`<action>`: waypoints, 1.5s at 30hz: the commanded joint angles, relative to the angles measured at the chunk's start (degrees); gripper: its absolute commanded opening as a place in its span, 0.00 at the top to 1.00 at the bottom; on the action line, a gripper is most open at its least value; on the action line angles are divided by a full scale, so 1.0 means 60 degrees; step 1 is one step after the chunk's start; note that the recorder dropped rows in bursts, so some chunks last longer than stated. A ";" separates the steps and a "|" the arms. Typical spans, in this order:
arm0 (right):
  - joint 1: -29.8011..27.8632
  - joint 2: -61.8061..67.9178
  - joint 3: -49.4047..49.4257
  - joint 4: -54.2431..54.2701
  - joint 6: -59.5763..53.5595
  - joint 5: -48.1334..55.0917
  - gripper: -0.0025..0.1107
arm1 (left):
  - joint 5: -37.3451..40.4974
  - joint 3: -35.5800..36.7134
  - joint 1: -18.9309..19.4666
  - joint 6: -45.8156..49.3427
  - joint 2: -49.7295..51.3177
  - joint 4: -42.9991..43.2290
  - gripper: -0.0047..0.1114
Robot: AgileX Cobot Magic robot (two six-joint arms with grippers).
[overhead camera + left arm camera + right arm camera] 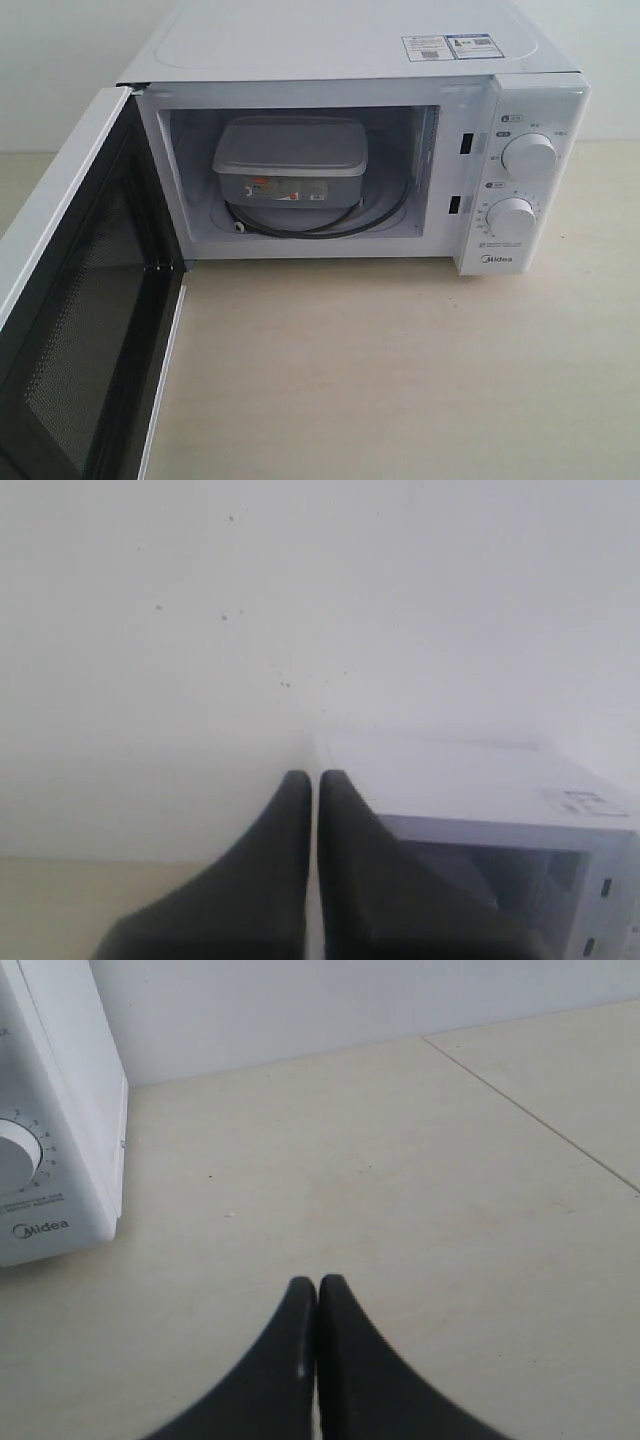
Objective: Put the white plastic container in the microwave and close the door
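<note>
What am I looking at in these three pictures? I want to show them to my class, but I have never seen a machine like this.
This is a robot with two arms, each ending in a claw. The wide picture comes from a camera off the arms. It shows a white microwave on a pale table, its door swung open. Inside sits a white plastic container with its lid on. The other two pictures come from cameras on the wrists. The dark wedge shapes are the left claw, aimed at the wall beside the microwave, and the right claw, over bare table next to the dials. Both are shut and hold nothing. Neither arm shows in the wide picture.
</note>
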 commanded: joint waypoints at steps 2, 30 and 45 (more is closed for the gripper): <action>0.0021 -0.0050 -0.0009 -0.0007 -0.0030 -0.0072 0.98 | -0.0538 -0.0043 -0.0040 -0.1256 0.0342 -0.0137 0.92; 0.0021 -0.0050 -0.0009 -0.0007 -0.0030 -0.0072 0.98 | 0.3554 -0.0957 -0.0064 0.6826 1.0159 -0.3762 0.92; 0.0021 -0.0050 -0.0009 -0.0007 -0.0030 -0.0072 0.98 | 0.1041 -0.0957 -0.3406 0.9187 1.2045 -0.5564 0.92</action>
